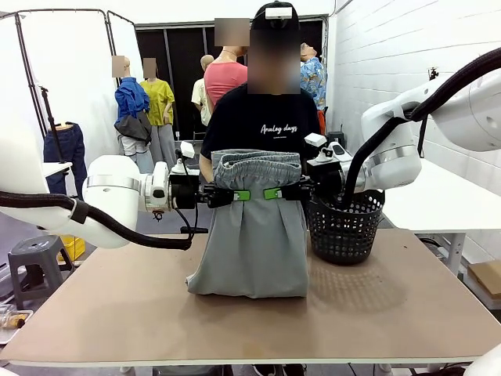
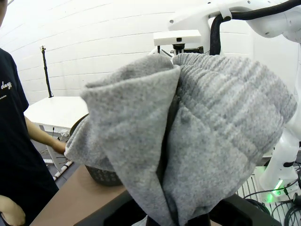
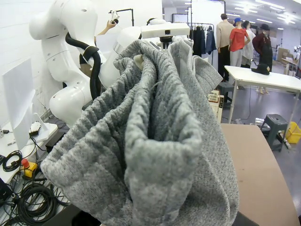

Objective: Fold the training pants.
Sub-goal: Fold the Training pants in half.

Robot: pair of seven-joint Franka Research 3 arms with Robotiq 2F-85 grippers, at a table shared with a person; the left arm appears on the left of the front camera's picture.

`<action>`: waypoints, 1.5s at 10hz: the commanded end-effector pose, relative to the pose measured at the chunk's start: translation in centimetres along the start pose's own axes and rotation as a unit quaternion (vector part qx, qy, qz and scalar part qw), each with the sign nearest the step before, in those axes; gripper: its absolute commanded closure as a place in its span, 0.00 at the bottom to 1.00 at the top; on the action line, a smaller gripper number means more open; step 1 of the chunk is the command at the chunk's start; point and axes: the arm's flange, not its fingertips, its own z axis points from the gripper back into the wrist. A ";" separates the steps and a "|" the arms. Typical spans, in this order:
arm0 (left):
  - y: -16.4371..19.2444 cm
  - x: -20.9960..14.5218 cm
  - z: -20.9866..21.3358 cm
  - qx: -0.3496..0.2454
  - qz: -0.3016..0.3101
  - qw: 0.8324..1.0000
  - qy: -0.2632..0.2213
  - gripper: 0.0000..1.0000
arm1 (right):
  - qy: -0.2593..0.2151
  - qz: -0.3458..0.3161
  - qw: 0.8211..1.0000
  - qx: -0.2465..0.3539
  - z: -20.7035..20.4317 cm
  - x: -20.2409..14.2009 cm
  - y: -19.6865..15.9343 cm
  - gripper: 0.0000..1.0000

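Grey jersey training pants (image 1: 252, 235), ribbed waistband, both hands pinching

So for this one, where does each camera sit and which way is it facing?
Front view: fixed between the arms, looking across the table at the person; left gripper and right gripper hold the pants up beside the basket.
Left wrist view: looks along its gripper into the pants; the right arm shows behind.
Right wrist view: faces the opposite way into the pants; the left arm shows behind.
Shared: all three show the pants.
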 end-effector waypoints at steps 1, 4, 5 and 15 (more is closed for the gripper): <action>0.2 0.4 -0.1 0.006 -0.004 1.000 0.003 1.00 | -0.010 -0.002 1.000 -0.001 0.0 0.1 0.1 1.00; 0.2 0.4 -0.1 0.006 -0.004 1.000 0.003 1.00 | -0.010 -0.002 1.000 -0.001 0.0 0.1 0.1 1.00; 0.2 0.4 -0.1 0.006 -0.004 1.000 0.003 1.00 | -0.010 -0.002 1.000 -0.001 0.0 0.1 0.1 1.00; 5.5 2.1 0.6 -0.006 -0.008 1.000 0.001 1.00 | 0.001 -0.004 0.999 0.050 0.1 4.9 -4.6 1.00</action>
